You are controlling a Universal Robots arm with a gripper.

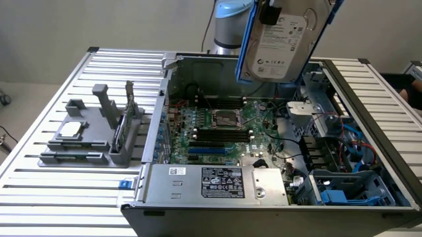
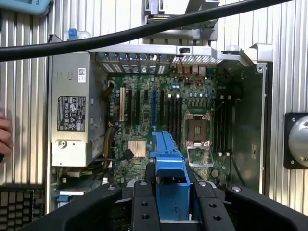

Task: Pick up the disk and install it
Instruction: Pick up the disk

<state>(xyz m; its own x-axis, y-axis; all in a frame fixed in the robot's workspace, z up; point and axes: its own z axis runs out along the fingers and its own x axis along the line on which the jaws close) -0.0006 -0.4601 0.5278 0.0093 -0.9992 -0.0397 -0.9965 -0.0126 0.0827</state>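
Note:
The disk [image 1: 283, 44], a silver-grey hard drive with a white label in a blue plastic carrier, hangs tilted on edge high above the open computer case [image 1: 402, 168], over its rear half. My gripper [image 1: 272, 15] is shut on the disk's upper part, with one black finger [image 1: 268, 17] pressed against the labelled face. In the wrist view, the carrier's blue edge [image 2: 169, 163] sits clamped between the two black fingers [image 2: 144, 202] of the gripper [image 2: 171, 180]. The motherboard [image 2: 159, 110] lies far below it.
Inside the case are the motherboard [image 1: 224, 123], a grey power-supply box [image 1: 218, 182] at the front, and a drive bay with blue parts [image 1: 343, 192] at the exterior view's right. A grey tray with a small chip [image 1: 82, 140] stands on the slatted table. A hand [image 2: 4, 137] is beside the case.

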